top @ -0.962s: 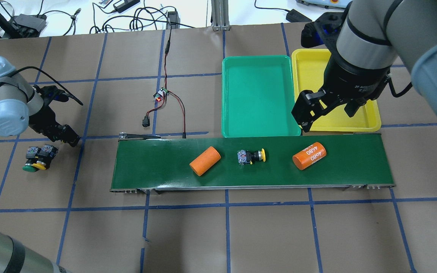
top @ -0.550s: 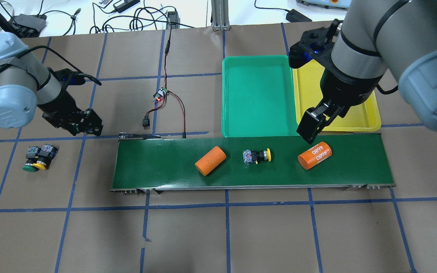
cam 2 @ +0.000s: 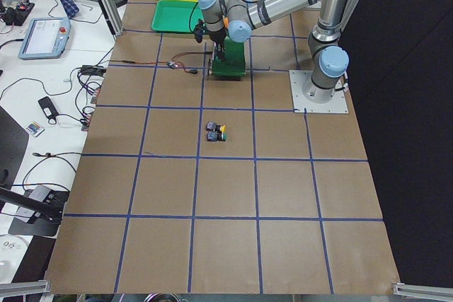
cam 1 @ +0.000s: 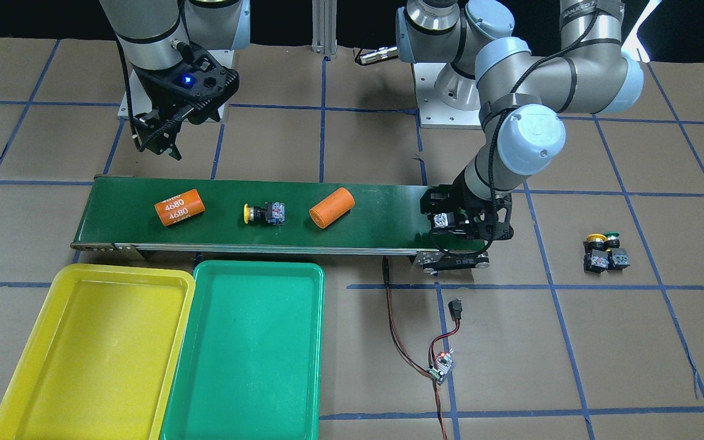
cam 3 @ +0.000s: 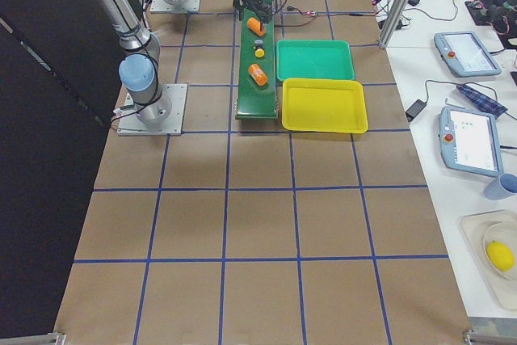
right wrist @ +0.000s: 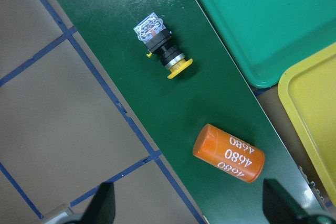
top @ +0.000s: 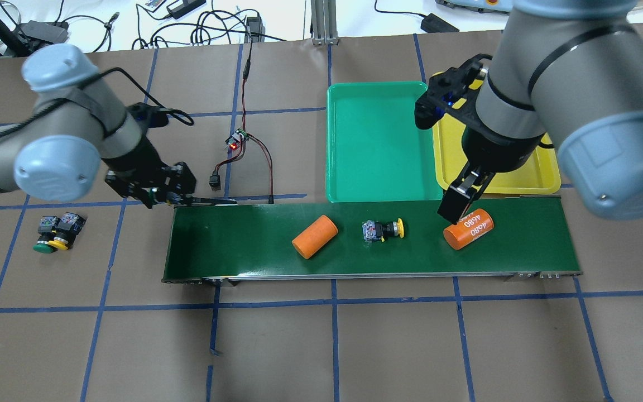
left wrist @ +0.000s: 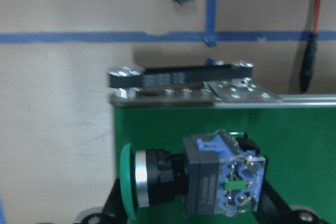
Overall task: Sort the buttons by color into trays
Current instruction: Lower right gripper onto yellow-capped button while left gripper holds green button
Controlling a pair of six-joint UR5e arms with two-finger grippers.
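Cylinder (top: 468, 229) near yellow button (top: 383, 229) reads "4680".

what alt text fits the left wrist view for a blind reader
The left hand grips a green button, held sideways, over the end of a dark-green conveyor belt. Beyond the belt's end roller lies a brown table with blue tape lines.

You see a dark-green conveyor belt (cam 1: 376, 226), a shallow green plastic tray (cam 1: 248, 348), a shallow yellow plastic tray (cam 1: 95, 348), and a brown surface (cam 1: 633, 342) gridded with blue tape.
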